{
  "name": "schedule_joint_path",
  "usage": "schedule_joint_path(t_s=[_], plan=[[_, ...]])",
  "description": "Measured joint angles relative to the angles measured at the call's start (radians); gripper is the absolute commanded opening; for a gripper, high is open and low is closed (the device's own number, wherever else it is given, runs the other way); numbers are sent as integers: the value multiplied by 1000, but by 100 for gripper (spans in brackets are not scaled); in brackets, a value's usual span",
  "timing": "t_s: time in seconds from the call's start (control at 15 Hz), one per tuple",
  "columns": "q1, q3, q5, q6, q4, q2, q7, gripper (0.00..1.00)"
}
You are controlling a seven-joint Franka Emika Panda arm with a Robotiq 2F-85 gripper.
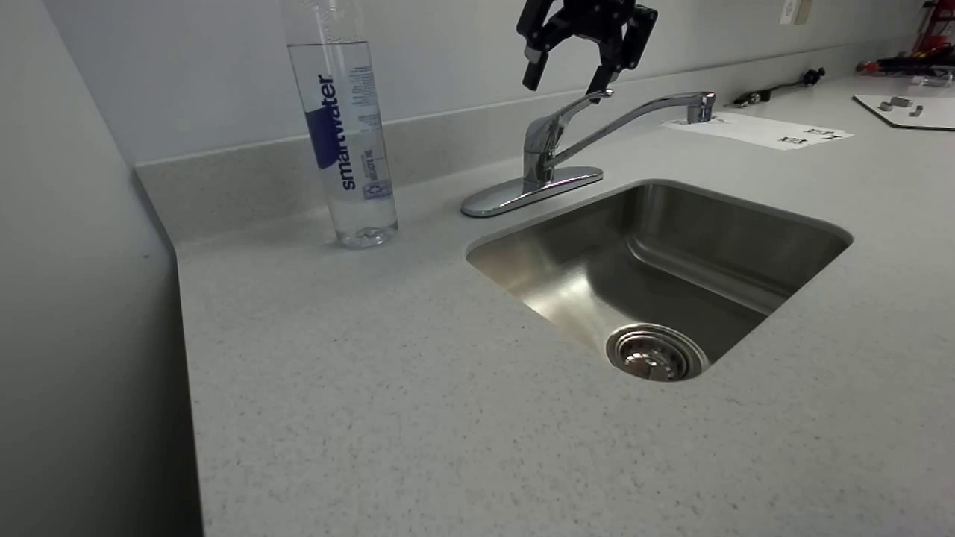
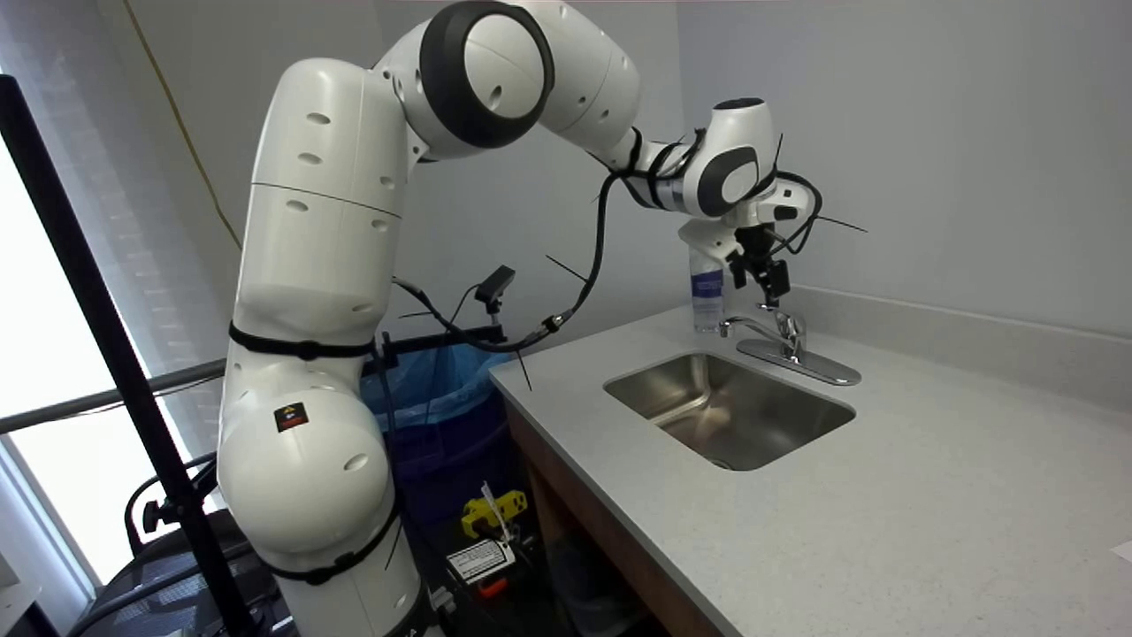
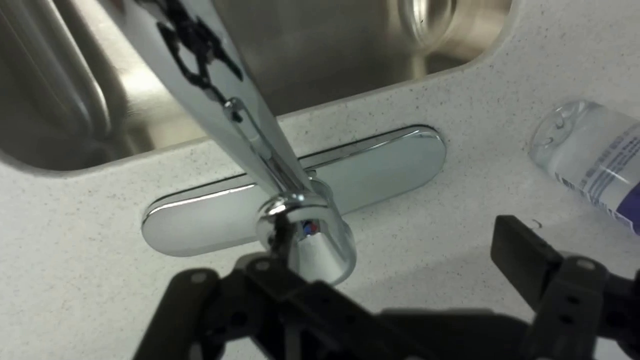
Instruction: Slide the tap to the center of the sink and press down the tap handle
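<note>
While the robot arm (image 2: 323,230) is arching over the counter (image 1: 351,373), the gripper (image 1: 564,83) is hanging just above the tap (image 1: 539,160), its fingers (image 3: 525,260) standing spread w/ a wide gap btwn them. In an ext. view one fingertip is showing right by the tip of the tap handle (image 1: 565,115); whether they're touching isn't showing clearly. Tap's sitting upright, its base plate (image 3: 385,167) lying on the counter along the wall-side rim of the sink (image 1: 716,231), approx. centered there. Handle's slanting up over the spout (image 1: 628,118), which is angling out the same way. In wrist view one finger's partly covering the tap body; the other's showing over the counter, nearer the water bottle (image 1: 347,134), which is standing on the counter apart from the base plate. Sink's drain (image 1: 653,354) is showing at bottom; white paper (image 1: 753,129) is lying farther along the counter.
</note>
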Motion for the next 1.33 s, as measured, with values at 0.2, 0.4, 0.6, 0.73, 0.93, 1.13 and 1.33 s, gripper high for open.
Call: schedule_joint_path(t_s=[0.2, 0.4, 0.6, 0.73, 0.93, 1.13, 1.33], plan=[[1, 0, 0, 23, -19, -9, -2, 100], [3, 1, 0, 63, -45, -20, -2, 100], [7, 1, -9, 143, -95, -41, -3, 100], [9, 0, -25, 208, -133, -55, -3, 100], [10, 0, -42, 295, -182, -71, -4, 100], [12, -1, -48, 364, -216, -80, -6, 100], [21, -15, -82, 464, -252, -82, -5, 100]])
